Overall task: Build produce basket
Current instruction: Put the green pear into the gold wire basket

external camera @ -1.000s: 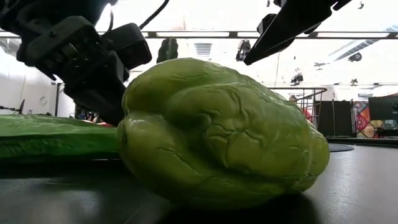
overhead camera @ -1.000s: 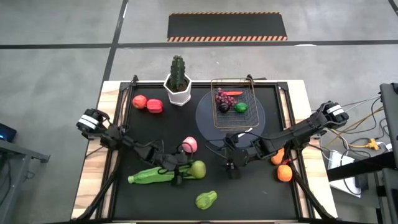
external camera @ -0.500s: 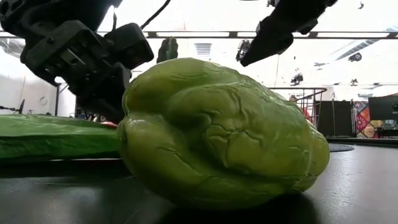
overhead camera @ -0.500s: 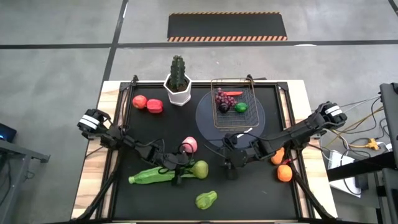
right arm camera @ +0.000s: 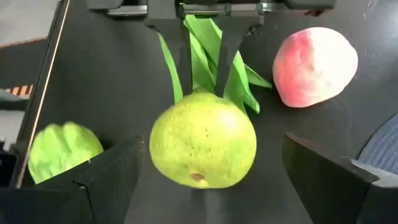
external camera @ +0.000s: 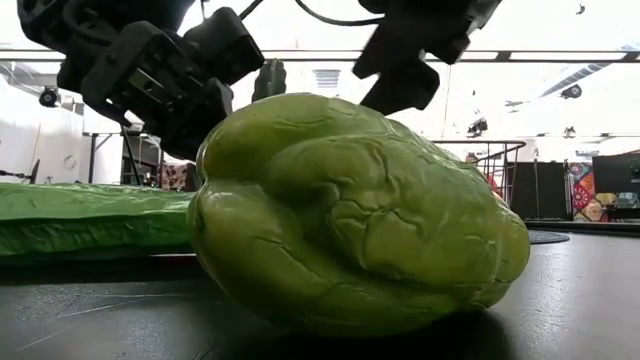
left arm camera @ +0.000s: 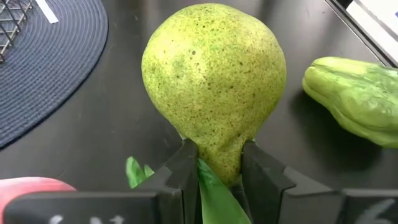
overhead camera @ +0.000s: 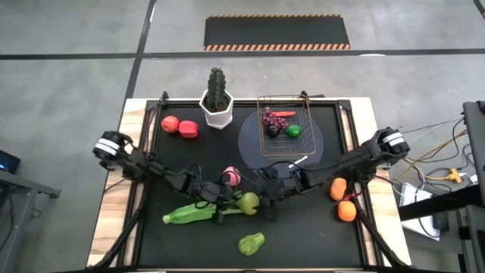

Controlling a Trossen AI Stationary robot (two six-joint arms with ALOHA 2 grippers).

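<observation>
Right now my left tool (left arm camera: 214,168) pinches the smooth, rigid-looking pear (left arm camera: 214,87) by its narrow neck, my right tool (right arm camera: 205,180) gaping around its belly mid-desk.

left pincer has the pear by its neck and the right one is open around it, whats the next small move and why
Probably closing the right pincer on the pear. Its fingers stand open on either side of the fruit's wide end, while the left pincer is shut on the narrow neck, so this looks like a handover. Once the right grip is firm, the left can let go, and the wire basket sits on the right arm's side.
</observation>
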